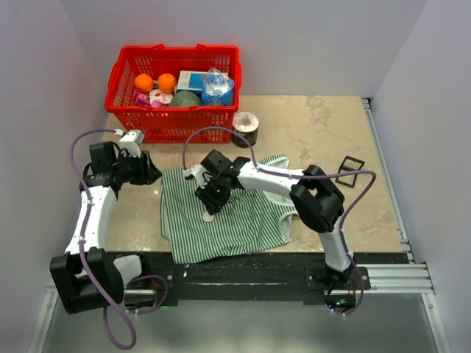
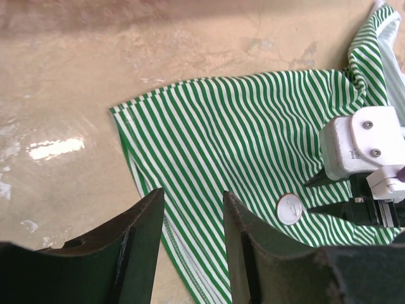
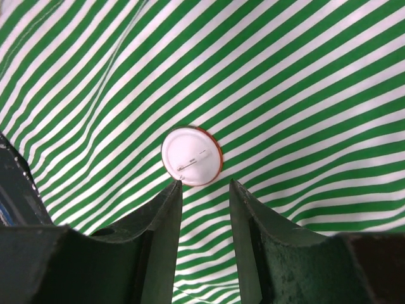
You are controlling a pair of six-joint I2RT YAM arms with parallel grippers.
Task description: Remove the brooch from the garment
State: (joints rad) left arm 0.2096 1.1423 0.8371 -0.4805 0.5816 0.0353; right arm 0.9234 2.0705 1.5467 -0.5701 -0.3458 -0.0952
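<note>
The green-and-white striped garment lies flat on the table in front of the arms. The brooch, a small round disc with its white pin-back face up and an orange rim, lies on the cloth. My right gripper is open just short of it; the left fingertip touches the disc's edge and nothing is between the jaws. In the top view the brooch sits under the right gripper. My left gripper is open and empty over the garment's left hem, with the brooch to its right.
A red basket of groceries stands at the back left. A tape roll sits beside it, and a small black square frame lies at the right. The tan table ends at a black rail near the arm bases.
</note>
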